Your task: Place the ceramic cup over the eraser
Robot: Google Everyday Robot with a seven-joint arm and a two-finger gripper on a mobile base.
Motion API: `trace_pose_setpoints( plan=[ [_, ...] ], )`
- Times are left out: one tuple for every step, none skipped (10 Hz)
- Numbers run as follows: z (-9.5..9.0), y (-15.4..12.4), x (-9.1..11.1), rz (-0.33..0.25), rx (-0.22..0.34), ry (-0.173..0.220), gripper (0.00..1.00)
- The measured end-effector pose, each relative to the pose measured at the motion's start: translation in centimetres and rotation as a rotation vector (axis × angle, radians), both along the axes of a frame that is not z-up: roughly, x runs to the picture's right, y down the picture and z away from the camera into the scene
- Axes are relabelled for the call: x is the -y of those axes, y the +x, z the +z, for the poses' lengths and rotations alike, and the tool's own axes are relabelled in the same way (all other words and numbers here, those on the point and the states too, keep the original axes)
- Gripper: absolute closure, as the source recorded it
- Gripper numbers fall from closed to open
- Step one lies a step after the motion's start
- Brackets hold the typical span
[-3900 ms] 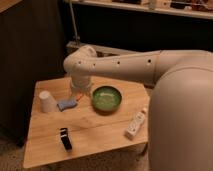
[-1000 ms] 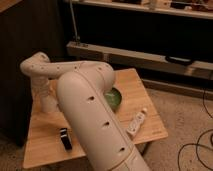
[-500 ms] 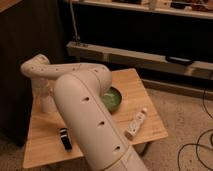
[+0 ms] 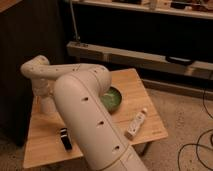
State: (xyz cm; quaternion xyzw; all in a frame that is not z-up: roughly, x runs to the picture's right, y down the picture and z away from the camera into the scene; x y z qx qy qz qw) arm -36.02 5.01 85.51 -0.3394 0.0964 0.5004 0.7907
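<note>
My gripper (image 4: 46,100) hangs at the end of the white arm over the back left part of the wooden table (image 4: 145,95). It points down at the spot where the ceramic cup (image 4: 48,107) stands. The cup shows only as a white shape right under the wrist, and I cannot tell it apart from the gripper. The eraser (image 4: 65,139), a small black block with a pale mark, stands near the table's front left, well in front of the gripper and apart from it.
A green bowl (image 4: 113,99) sits mid-table, partly hidden by my arm (image 4: 85,115). A white bottle-like object (image 4: 136,124) lies at the front right. A dark cabinet stands left of the table, and shelves and cables stand behind and to the right.
The arm has swung from the table's middle to the back left corner, and the gripper now covers the cup. It is still moving slowly.
</note>
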Motion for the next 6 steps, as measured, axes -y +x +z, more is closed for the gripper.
trace_pose_setpoints(
  plan=[
    [-0.9,0.5,0.5,0.009,0.006,-0.001,0.95],
    [-2.4,1.3,1.6,0.020,0.014,0.007,1.00],
    [-3.9,2.1,2.5,0.024,0.014,0.015,1.00],
    [-5.3,2.7,3.5,0.025,0.014,0.027,1.00],
    [-8.8,4.1,5.2,0.023,0.023,0.044,1.00],
    [-10.6,5.4,6.0,0.019,0.029,0.054,1.00]
  ],
)
